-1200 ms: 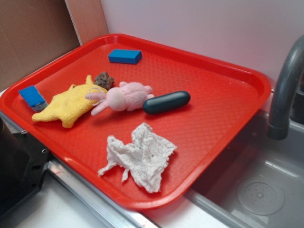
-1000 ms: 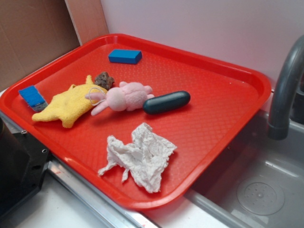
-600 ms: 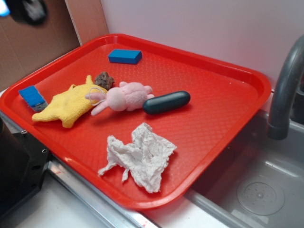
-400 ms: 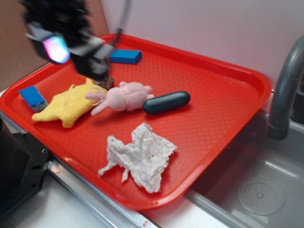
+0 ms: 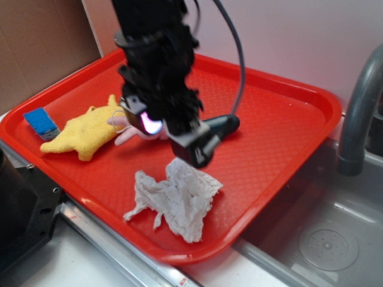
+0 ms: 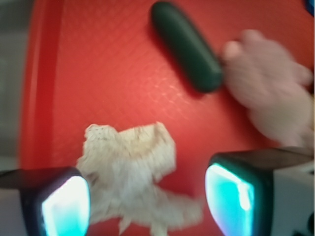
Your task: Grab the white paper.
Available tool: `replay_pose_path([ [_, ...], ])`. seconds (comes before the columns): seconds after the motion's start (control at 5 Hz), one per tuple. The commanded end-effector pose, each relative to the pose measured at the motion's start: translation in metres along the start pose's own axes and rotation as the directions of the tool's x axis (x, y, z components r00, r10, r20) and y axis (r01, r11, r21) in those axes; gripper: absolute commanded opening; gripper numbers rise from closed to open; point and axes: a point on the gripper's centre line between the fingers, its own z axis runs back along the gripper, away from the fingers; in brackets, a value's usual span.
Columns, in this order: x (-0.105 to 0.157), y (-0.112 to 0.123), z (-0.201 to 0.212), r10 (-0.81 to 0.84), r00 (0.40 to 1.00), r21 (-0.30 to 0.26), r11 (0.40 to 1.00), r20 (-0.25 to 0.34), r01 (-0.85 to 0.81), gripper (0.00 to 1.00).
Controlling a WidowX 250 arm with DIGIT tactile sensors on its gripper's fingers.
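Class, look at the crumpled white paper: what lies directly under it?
The white paper lies flat on the red tray, whose textured surface shows all around it. Whatever sits beneath the paper itself is covered. The open gripper hangs above it, not touching.

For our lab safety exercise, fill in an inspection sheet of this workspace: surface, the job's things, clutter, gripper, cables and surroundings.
Surface: red tray, patterned floor, raised rim.
Job's things: white paper, crumpled, flat on the tray near its front edge, untouched.
Clutter: yellow cloth, pink bunny, dark capsule, blue block.
Gripper: gripper open, fingers either side of the paper in the wrist view, above it.
Cables: black cable looping off the arm.
Surroundings: grey faucet, sink, cardboard, white wall.
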Motion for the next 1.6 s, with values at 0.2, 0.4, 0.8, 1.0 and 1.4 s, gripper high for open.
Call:
replay_pose_path([
  [0.2,0.012,-0.006,-0.035,0.088,0.984,0.071,0.994,-0.157,-0.077,1.00],
  [0.4,0.013,-0.011,-0.045,0.161,0.968,0.052,0.987,-0.194,-0.154,1.00],
  [0.8,0.012,0.001,-0.023,0.117,0.986,0.030,0.993,-0.120,-0.114,0.00],
  [1.0,-0.004,0.025,0.010,0.078,0.995,0.056,0.996,-0.059,-0.074,0.00],
  [1.4,-0.023,0.083,0.112,0.089,0.995,0.088,0.992,0.045,-0.093,0.00],
])
